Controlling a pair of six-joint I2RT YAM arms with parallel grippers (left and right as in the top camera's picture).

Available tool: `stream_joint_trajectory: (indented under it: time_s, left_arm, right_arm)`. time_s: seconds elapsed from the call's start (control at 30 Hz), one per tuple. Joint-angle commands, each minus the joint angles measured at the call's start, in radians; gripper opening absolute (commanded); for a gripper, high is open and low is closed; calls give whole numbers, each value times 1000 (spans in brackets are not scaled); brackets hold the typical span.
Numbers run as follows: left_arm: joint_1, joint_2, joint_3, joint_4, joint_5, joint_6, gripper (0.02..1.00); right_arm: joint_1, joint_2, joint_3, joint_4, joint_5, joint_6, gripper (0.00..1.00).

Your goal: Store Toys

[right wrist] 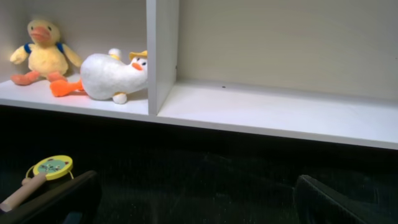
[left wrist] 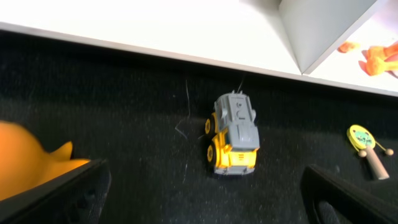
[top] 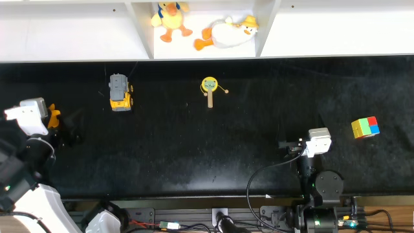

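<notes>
Where the black table (top: 194, 155) ends at its far side, a white shelf (top: 77, 39) runs across, split into compartments. Its middle compartment holds a white plush duck (top: 226, 35) lying on its side and, just beside it, a yellow plush duck (top: 170, 18) sitting upright. The left gripper (left wrist: 205, 196) is raised at the table's left, fingers spread wide and empty. The right gripper (right wrist: 193, 199), toward the right, is spread and empty too. A yellow and grey toy truck (top: 119, 92) stands on the table near the shelf. A coloured cube (top: 365, 127) sits far right and a small rattle (top: 209, 87) lies mid-table. An orange toy (left wrist: 28, 158) lies just beside the left gripper; I cannot tell whether they touch.
</notes>
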Motion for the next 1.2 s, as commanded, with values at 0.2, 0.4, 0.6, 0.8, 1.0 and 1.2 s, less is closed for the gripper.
stream_joint_trajectory:
  time_s: [0.2, 0.4, 0.6, 0.8, 1.0, 1.2]
  left_arm:
    - [92, -54, 29, -105, 68, 174, 996]
    - [143, -102, 30, -158, 59, 206, 991]
    - [274, -106, 31, -234, 57, 340, 993]
    - [369, -64, 80, -289, 53, 414, 993]
    - [382, 18, 173, -336, -5, 451, 993]
    - [383, 86, 239, -386, -99, 554, 991]
  right_arm:
    - [-1, -8, -13, 5, 1, -3, 996]
    - [-1, -8, -13, 5, 1, -3, 993]
    - [-1, -8, -13, 5, 1, -3, 996]
    - [-1, -8, -13, 6, 1, -3, 993]
    - [-1, -8, -13, 5, 1, -3, 996]
    - [-1, -8, -13, 5, 1, -3, 996]
